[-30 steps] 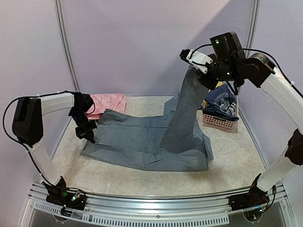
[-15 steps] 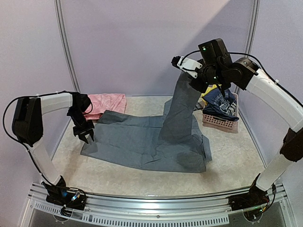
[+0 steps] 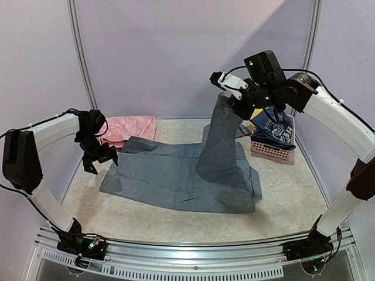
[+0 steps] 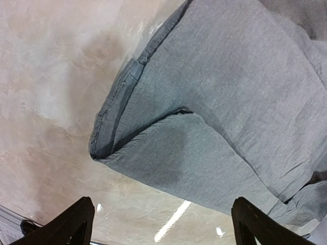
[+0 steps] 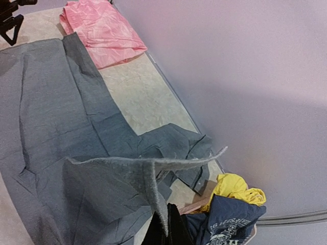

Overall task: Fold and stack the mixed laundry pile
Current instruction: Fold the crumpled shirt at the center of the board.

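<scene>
Left fingers (image 4: 69, 227) now apart above grey shirt (image 3: 170, 175), pink cloth (image 3: 132, 127) behind.

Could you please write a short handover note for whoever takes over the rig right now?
Left gripper: open, empty, above the left edge of the grey garment.
Right gripper: shut on a corner of the grey garment, lifted high at back right.
Things: the grey garment is mostly spread flat in the middle. The pink garment lies at back left. The navy top and yellow piece sit in the pink basket at right.
Done: the pink garment looks folded.
Left: fold the grey garment, then the basket items, and stack everything.
</scene>
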{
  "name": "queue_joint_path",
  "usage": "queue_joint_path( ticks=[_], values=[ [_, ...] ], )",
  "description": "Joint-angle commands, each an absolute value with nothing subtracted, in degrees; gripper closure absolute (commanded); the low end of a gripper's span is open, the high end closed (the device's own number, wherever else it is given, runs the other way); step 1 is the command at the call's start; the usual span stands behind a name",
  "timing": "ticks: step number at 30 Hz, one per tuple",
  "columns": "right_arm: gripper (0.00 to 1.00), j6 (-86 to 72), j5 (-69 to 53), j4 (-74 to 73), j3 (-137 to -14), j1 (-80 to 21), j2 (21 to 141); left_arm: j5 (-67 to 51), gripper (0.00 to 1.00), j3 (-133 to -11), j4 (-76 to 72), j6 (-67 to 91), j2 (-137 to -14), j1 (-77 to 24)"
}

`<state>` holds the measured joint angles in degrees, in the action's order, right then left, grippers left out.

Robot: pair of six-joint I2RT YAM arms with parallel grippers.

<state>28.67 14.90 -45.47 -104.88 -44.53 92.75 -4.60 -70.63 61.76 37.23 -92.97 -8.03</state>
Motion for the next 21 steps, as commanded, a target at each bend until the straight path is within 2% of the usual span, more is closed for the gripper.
queue_joint_path(
  ticks=[1, 10, 21],
  values=[
    [1.0, 22.27, 7.58, -48.31, -105.28, -44.16, 91.6, -3.32, 0.04, -69.25, 61.95, 35.2, -89.52, -7.68],
    [1.0, 8.91, -6.53, -47.8, -104.74, -44.58, 91.96, -4.85, 0.04, -67.24, 61.06, 34.65, -84.69, -9.08],
    [1.0, -2.67, -15.56, -41.68, -103.56, -46.18, 97.76, -5.94, 0.05, -63.72, 58.98, 35.88, -80.65, -12.09]
  ],
)
